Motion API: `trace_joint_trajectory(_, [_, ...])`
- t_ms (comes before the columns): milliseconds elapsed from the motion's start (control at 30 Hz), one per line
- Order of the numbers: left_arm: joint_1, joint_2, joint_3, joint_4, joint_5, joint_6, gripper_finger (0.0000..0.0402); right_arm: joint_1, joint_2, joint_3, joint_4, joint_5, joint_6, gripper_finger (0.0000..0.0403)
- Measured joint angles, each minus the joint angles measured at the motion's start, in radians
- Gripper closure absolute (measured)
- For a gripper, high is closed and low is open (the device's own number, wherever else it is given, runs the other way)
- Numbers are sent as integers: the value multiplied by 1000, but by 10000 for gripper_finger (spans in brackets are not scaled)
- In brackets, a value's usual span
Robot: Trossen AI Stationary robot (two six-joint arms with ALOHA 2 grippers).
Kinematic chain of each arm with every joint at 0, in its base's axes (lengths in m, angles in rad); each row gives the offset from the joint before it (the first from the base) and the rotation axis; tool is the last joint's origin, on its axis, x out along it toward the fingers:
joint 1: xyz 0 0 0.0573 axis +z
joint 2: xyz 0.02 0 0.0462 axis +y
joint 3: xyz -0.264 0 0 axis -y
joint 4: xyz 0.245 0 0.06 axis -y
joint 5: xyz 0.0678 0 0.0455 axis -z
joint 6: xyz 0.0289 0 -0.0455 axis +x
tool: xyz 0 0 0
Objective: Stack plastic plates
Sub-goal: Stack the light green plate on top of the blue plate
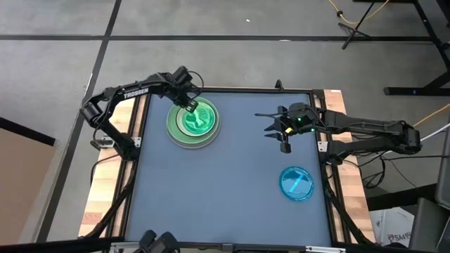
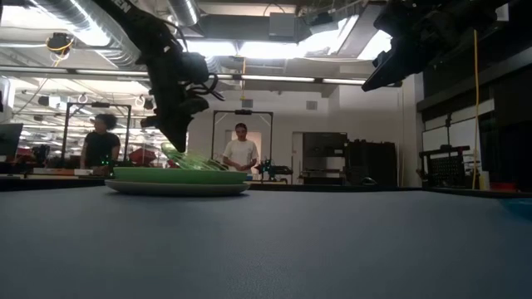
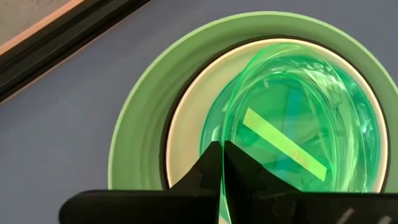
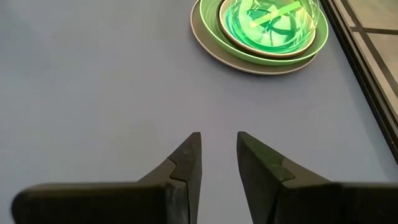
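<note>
Overhead, left gripper (image 1: pixel 190 105) pinches green plate (image 1: pixel 199 119).

One stack of plates stands on the counter (image 1: pixel 225 204): one grey plate (image 4: pixel 208 43) at the bottom, one light green plate (image 1: pixel 174 126) on it, one white plate (image 3: pixel 186 118) next, and at least one clear green plate (image 1: pixel 198 118) on top. Well apart from the stack lie the cyan plates (image 1: pixel 297 183), their number unclear. Two people (image 2: pixel 241 149) stand beyond the stack.
</note>
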Motion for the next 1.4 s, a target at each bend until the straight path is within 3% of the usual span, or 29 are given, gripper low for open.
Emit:
trace_joint_trajectory(400, [-58,0,0,0,-74,0,402,0,0,0,0,0,0,308])
trace_joint_trajectory(1000, [-104,0,0,0,-77,-1,401,0,0,0,0,0,0,308])
trace_joint_trajectory(1400, [-104,0,0,1,-77,-3,321,0,0,0,0,0,0,308])
